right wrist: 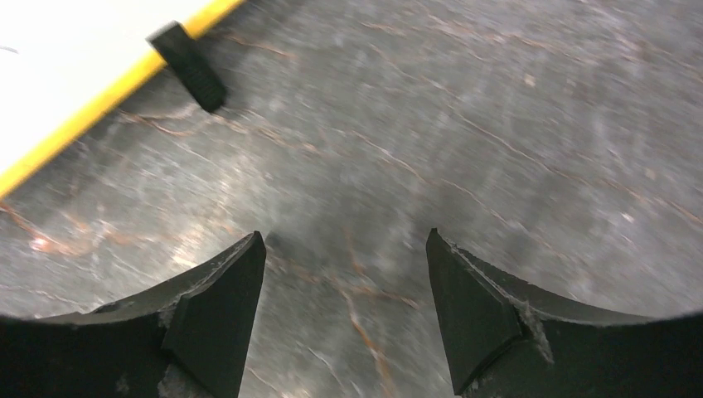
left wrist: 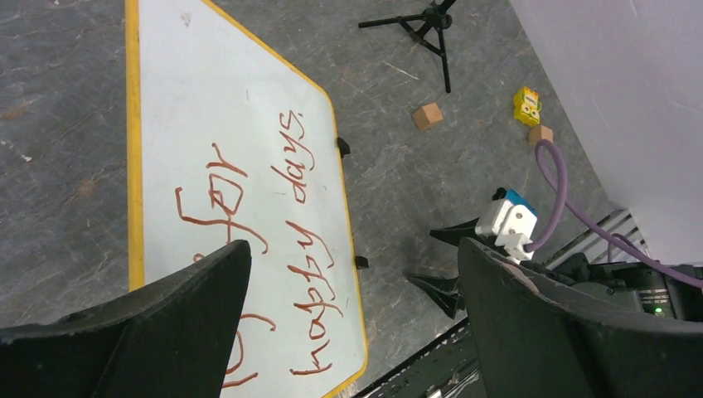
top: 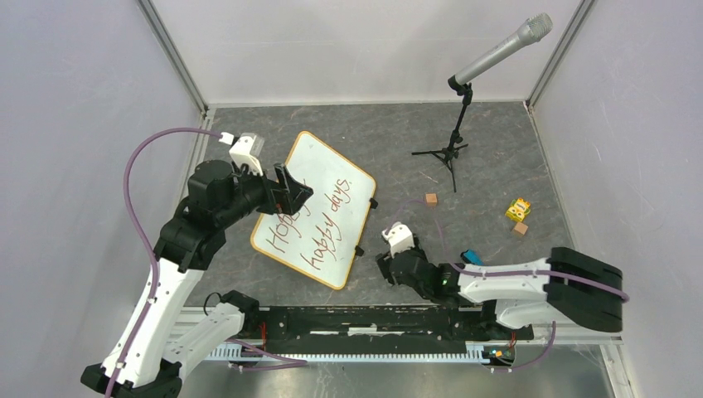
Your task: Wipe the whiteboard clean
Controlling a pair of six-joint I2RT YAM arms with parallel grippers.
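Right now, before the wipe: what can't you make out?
Top view: the left gripper covers part of the first line on the whiteboard.
Left wrist: its fingers and the bottom edge cut off the board's near end.
Right wrist: blurred; only a board corner and one clip show.
Top view: blue object beside the right arm, too small to identify.

whiteboard [top: 319, 211] writing partly hidden behind left hand [top: 294, 189], tabletop [right wrist: 497, 124] blurred in right wrist view
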